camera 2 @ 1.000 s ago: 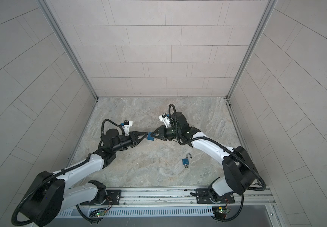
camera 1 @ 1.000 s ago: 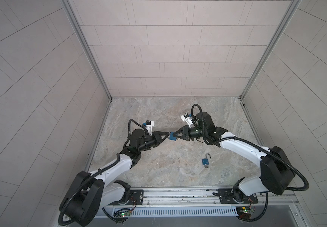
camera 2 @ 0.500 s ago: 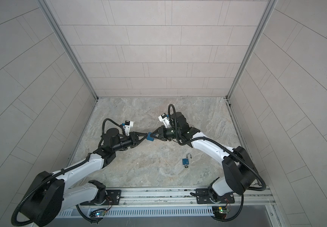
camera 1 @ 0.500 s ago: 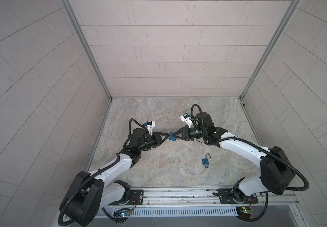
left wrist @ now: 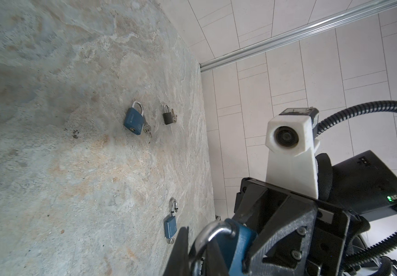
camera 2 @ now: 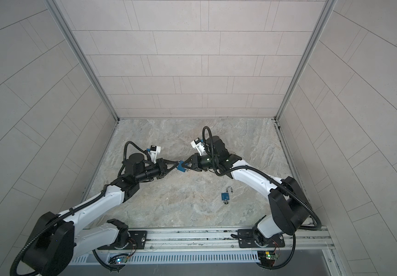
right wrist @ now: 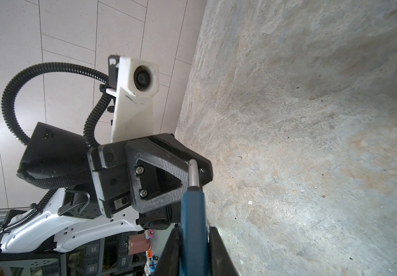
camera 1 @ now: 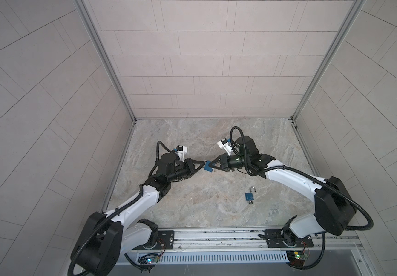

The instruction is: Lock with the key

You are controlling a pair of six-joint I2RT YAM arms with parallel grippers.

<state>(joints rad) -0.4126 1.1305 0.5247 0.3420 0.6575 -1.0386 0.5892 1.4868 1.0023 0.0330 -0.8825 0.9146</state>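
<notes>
Marbled grey tabletop (camera 1: 192, 143) fills the lower middle of both top views, and over its centre two white arms meet tip to tip. The right gripper (camera 1: 213, 165) is clamped on the body of the held blue padlock (camera 1: 208, 166), which hangs in the air clear of the table. In the right wrist view that blue body sits squeezed between its fingers (right wrist: 168, 251). The left gripper (camera 1: 201, 165) is closed down on the lock's steel shackle (left wrist: 213, 235).

Lower right of centre in both top views, a second blue padlock (camera 1: 250, 196) lies flat, shackle raised, with a key (camera 1: 250, 202) in its base. Mid-frame in the left wrist view lie a third blue padlock (left wrist: 134, 120) with loose keys (left wrist: 147, 129) touching it, and a small dark padlock (left wrist: 168, 117) just beside it.
</notes>
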